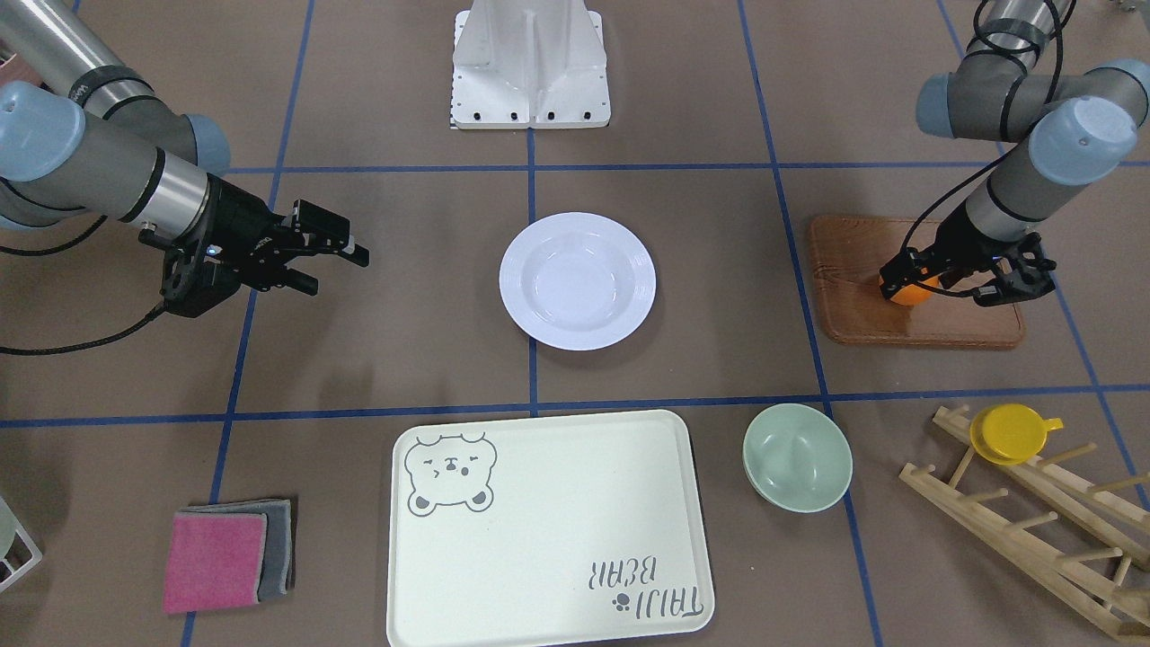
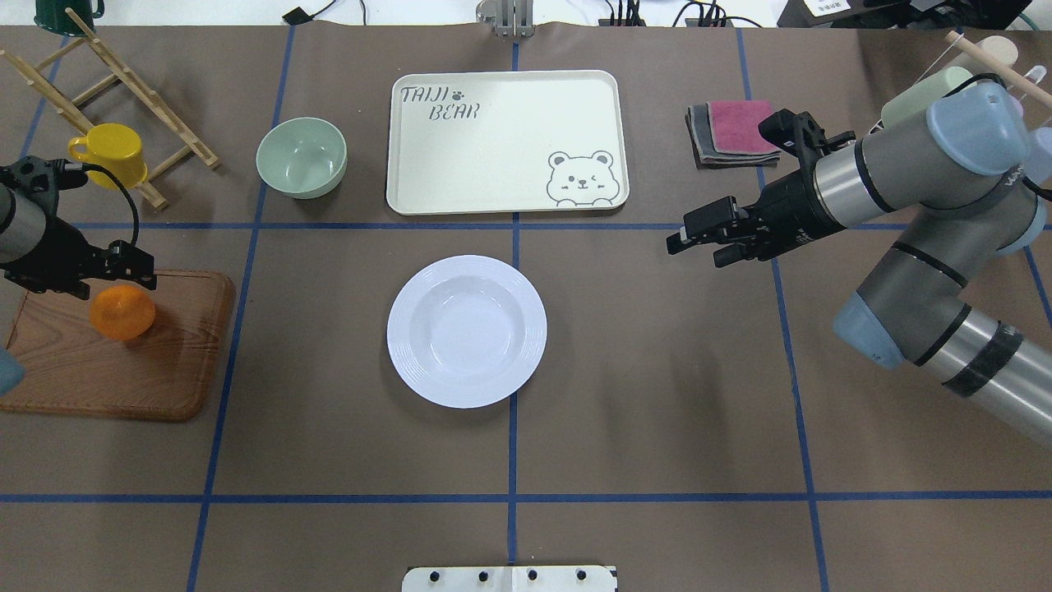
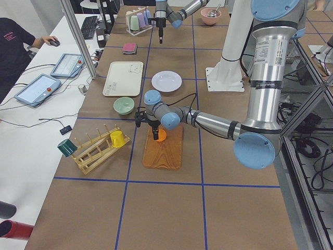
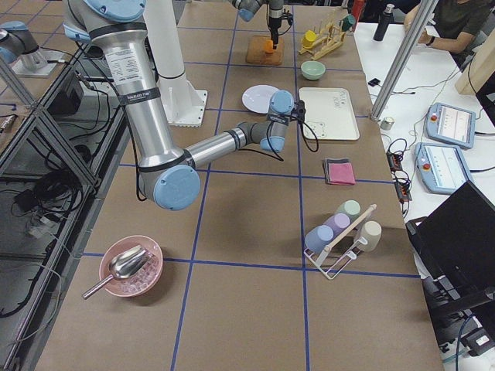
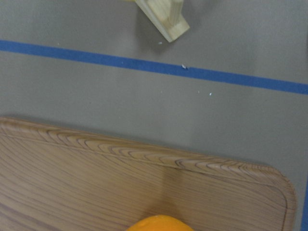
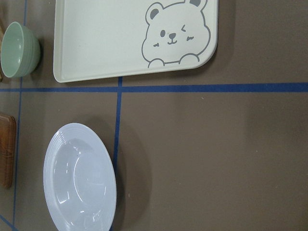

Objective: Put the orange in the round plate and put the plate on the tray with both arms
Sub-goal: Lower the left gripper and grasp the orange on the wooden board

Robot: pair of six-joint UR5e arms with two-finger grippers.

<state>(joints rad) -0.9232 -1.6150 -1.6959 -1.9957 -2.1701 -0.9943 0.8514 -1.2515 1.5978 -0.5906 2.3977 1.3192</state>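
Note:
The orange (image 1: pixel 915 291) rests on the brown wooden board (image 1: pixel 862 316) at the table's left end, with my left gripper (image 1: pixel 912 280) open above it. Only its top edge shows in the left wrist view, as the orange (image 5: pixel 159 224) on the board (image 5: pixel 96 183). The round plate (image 1: pixel 578 280) lies empty at the table's centre. Beyond it lies the cream bear tray (image 1: pixel 548 530), also empty. My right gripper (image 1: pixel 334 270) hovers open to the right of the plate (image 2: pixel 467 330), holding nothing. The right wrist view shows the plate (image 6: pixel 79 178) and the tray (image 6: pixel 106 38).
A pale green bowl (image 1: pixel 797 456) stands beside the tray. A yellow cup (image 1: pixel 1011 433) hangs on a wooden rack (image 1: pixel 1033 521) at the far left. Folded pink and grey cloths (image 1: pixel 225 557) lie at the far right. The robot base (image 1: pixel 530 67) is at the near edge.

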